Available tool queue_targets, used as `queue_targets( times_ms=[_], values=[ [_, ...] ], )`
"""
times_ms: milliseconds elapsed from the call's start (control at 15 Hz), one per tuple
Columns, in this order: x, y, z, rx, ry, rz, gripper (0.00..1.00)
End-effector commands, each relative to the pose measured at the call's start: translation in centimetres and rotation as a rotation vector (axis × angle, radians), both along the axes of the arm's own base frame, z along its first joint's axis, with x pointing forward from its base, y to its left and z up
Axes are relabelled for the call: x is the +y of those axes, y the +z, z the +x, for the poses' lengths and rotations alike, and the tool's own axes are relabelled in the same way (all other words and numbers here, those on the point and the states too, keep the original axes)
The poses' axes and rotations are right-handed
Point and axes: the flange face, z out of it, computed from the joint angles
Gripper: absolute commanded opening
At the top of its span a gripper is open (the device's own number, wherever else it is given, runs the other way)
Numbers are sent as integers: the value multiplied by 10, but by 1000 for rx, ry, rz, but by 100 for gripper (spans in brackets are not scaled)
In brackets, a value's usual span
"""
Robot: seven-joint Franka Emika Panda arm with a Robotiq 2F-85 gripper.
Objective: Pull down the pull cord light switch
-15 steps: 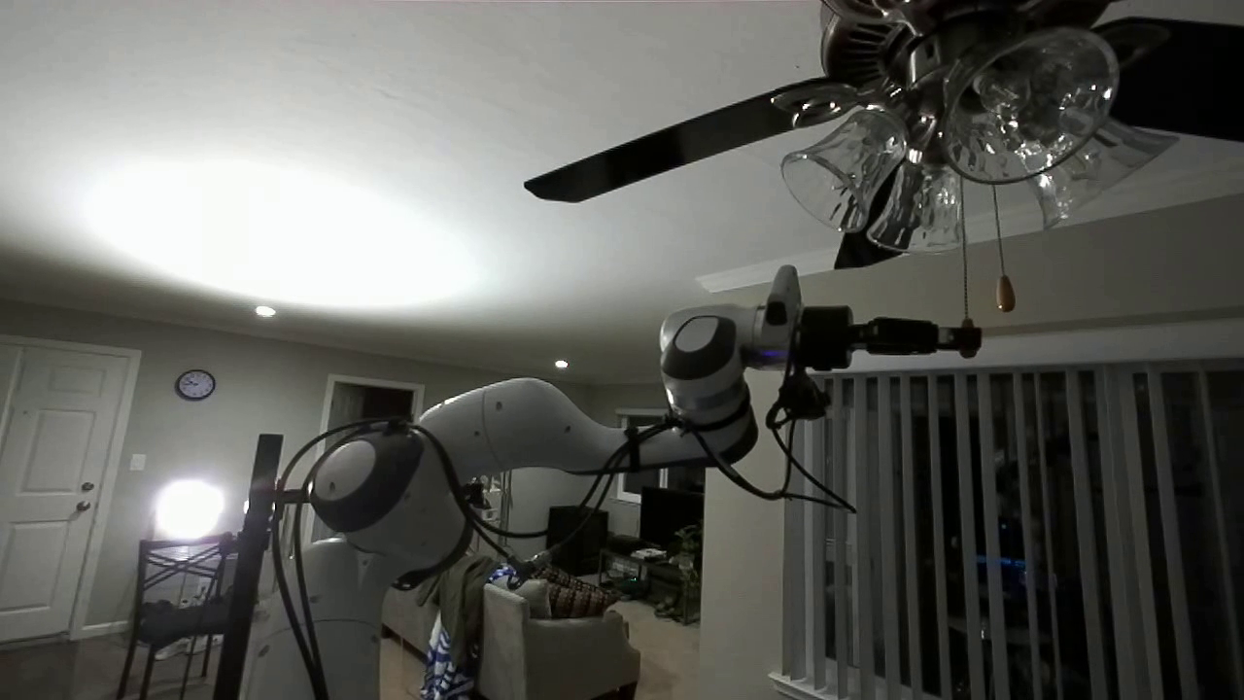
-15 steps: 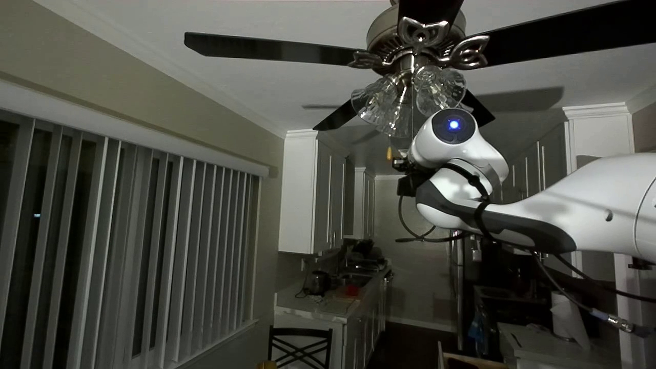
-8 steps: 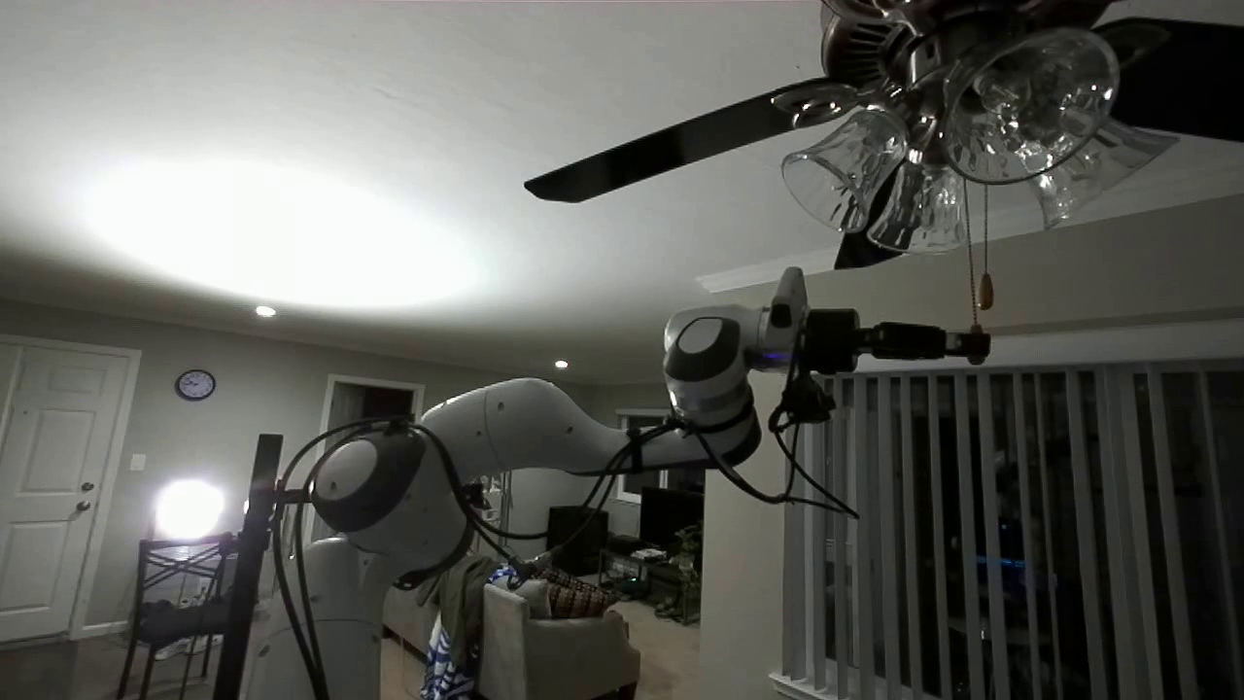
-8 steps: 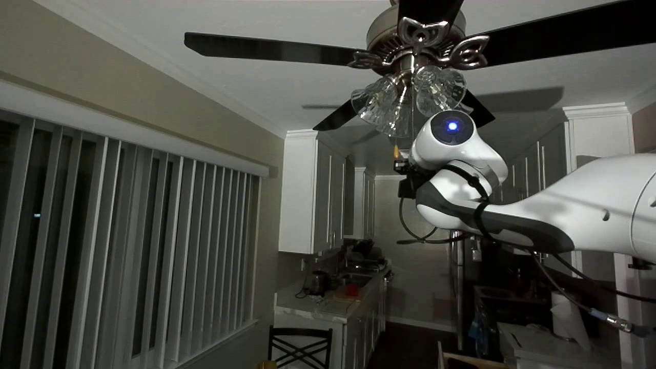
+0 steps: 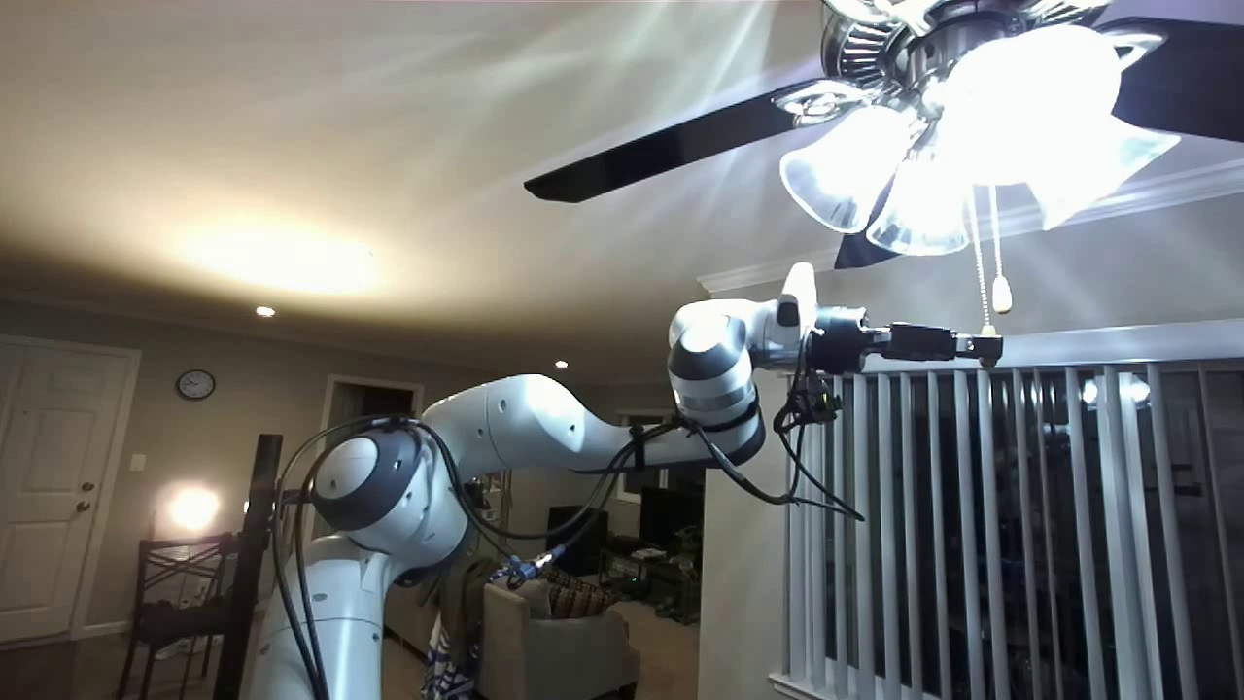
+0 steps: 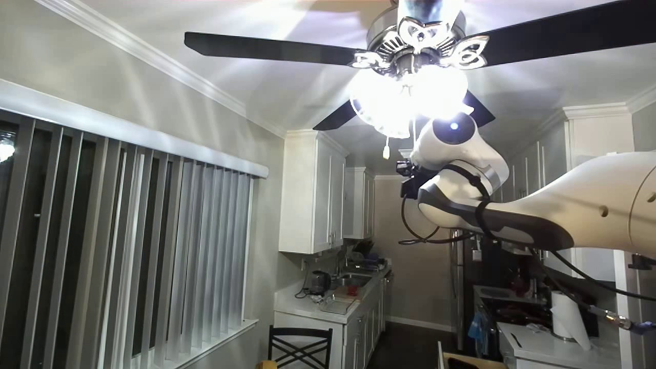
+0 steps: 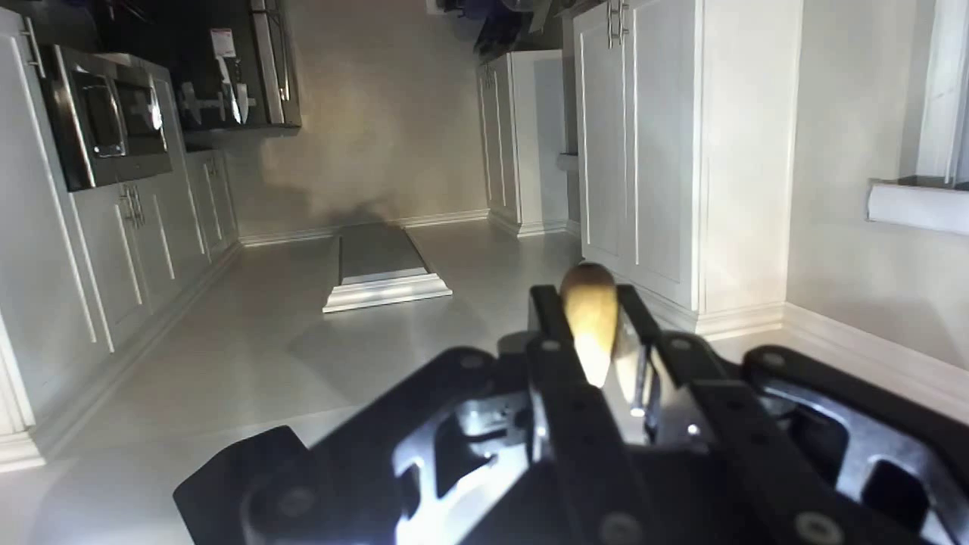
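Gripper point(image 5: 989, 348) clamped on the brownish knob point(image 7: 590, 314) of the pull cord light switch point(image 5: 981, 264), cord running to 12 o'clock in an exterior view. Lamps point(image 5: 1030, 112) lit, likely done; another tug could toggle them off. Release under tension may whip it into the shorter cord's pale knob point(image 5: 1001, 295) alongside. Fan blade point(image 5: 671, 150) at 10 o'clock could block lifting.

We saw the shades point(image 5: 1030, 107) blown out to white in both exterior views, their glare streaking the ceiling point(image 5: 437, 117). A lamp point(image 5: 194, 508) glowed warm in a dimmer background. In the wrist view, we found the gripper point(image 7: 589, 299) slightly soft.
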Motion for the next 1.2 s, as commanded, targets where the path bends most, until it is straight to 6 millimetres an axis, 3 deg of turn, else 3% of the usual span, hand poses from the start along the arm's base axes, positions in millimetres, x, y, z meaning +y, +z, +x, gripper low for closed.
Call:
queue_targets(
  times_ms=[0,533,667,1133],
  values=[
    [-8,-15,5,56,-4,32,45],
    [-17,-36,9,130,-35,64,95],
    [-19,-43,8,161,-38,73,100],
    [-15,-49,6,156,-49,94,100]
  ],
)
